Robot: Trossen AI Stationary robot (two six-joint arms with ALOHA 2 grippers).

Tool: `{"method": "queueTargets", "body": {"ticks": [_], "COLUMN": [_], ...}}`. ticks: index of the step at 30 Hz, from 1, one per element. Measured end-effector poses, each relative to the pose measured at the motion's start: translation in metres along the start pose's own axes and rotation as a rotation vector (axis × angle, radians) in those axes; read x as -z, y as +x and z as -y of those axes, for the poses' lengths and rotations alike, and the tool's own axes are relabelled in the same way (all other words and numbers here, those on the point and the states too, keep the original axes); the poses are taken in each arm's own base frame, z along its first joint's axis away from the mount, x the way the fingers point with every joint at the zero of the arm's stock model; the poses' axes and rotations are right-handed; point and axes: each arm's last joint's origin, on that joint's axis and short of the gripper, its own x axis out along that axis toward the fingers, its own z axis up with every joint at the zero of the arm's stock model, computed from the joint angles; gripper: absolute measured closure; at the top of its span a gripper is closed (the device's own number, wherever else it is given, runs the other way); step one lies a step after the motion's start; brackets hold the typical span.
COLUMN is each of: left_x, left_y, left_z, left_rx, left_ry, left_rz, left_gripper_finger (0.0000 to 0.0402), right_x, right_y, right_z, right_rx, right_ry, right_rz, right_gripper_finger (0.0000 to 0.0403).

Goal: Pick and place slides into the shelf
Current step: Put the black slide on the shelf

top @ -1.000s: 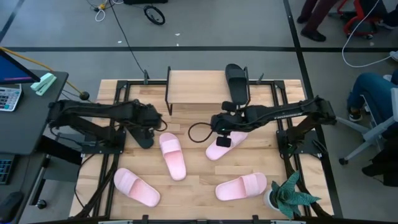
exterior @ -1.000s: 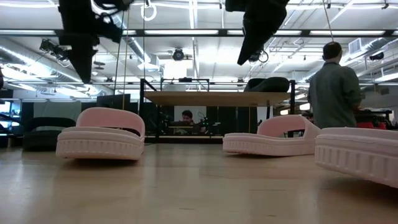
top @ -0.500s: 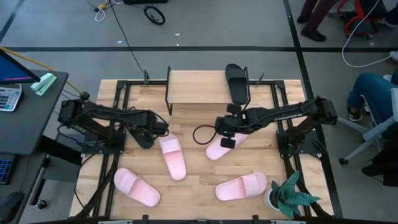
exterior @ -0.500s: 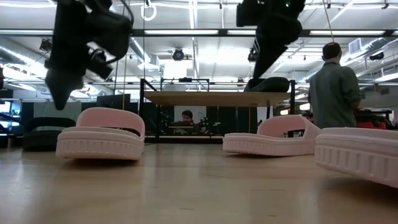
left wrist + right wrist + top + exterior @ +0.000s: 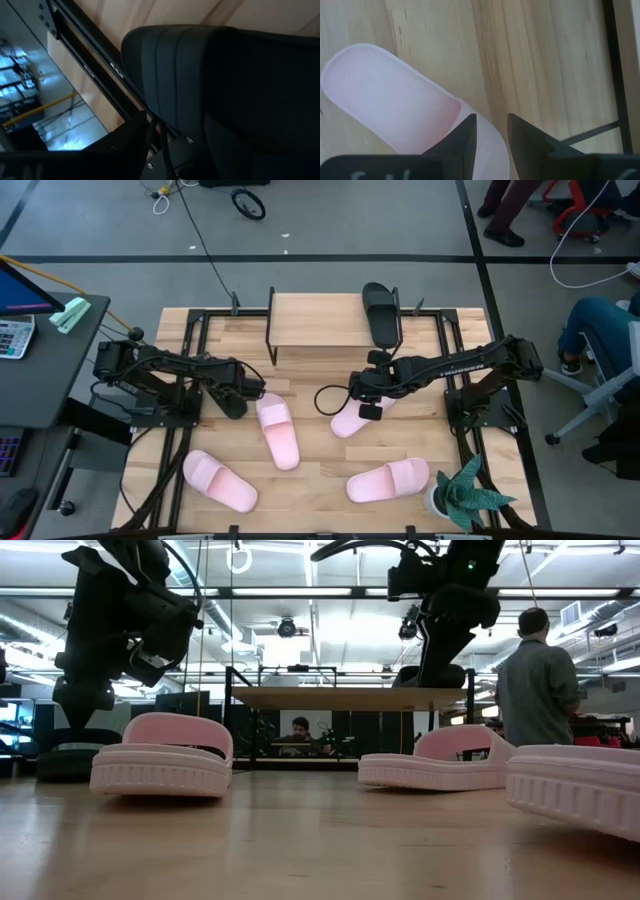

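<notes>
— Hovering where, exactly?
— My right end effector [image 5: 491, 125] hangs above one end of a pink slide [image 5: 346, 421] just toward 3 o'clock of the counter's [image 5: 320, 490] middle. It is released and grasps nothing.
— And the other arm?
— My left end effector [image 5: 254, 386] is over a black slide on the 9 o'clock side of a second pink slide [image 5: 279, 432]. It is partly open and holds nothing.
— The rest?
— A third pink slide [image 5: 219, 480] lies at 7 o'clock, and a fourth pink slide [image 5: 388, 480] at 5 o'clock. The shelf [image 5: 318, 320] stands at 12 o'clock, with a black slide [image 5: 381, 314] on the 3 o'clock end of its top board.
</notes>
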Motion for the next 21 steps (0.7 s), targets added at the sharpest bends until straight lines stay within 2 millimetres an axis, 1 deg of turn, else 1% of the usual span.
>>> {"method": "queueTargets", "body": {"ticks": [4,7,10,13,17,19,21], "left_x": [-0.003,-0.003,0.0,0.001,0.0,0.0,0.0], "left_y": [0.003,0.01,0.017,0.019,0.019,0.019,0.019], "left_z": [0.001,0.005,0.007,0.005,0.003,0.003,0.003], "left_rx": [0.017,0.039,0.028,-0.023,-0.093,-0.102,-0.102], "left_ry": [-0.031,-0.057,-0.032,-0.041,-0.049,-0.049,-0.049], "left_rz": [0.014,0.036,0.034,0.055,0.105,0.113,0.113], "left_gripper_finger": [0.0185,0.0185,0.0191,0.0202,0.0236,0.0268,0.0313], "right_x": [0.0,0.0,0.0,0.0,0.0,0.0,0.0], "right_y": [0.0,0.0,0.0,0.0,0.0,0.0,0.0], "right_z": [0.0,0.0,0.0,0.0,0.0,0.0,0.0], "right_rx": [-0.001,0.0,0.0,0.0,0.0,0.0,0.0], "right_ry": [0.0,0.0,0.0,-0.002,-0.007,-0.026,-0.03], "right_rz": [0.001,0.001,0.001,0.001,0.001,0.002,0.002], "right_gripper_finger": [0.0289,0.0289,0.0289,0.0289,0.0289,0.0289,0.0289]}}
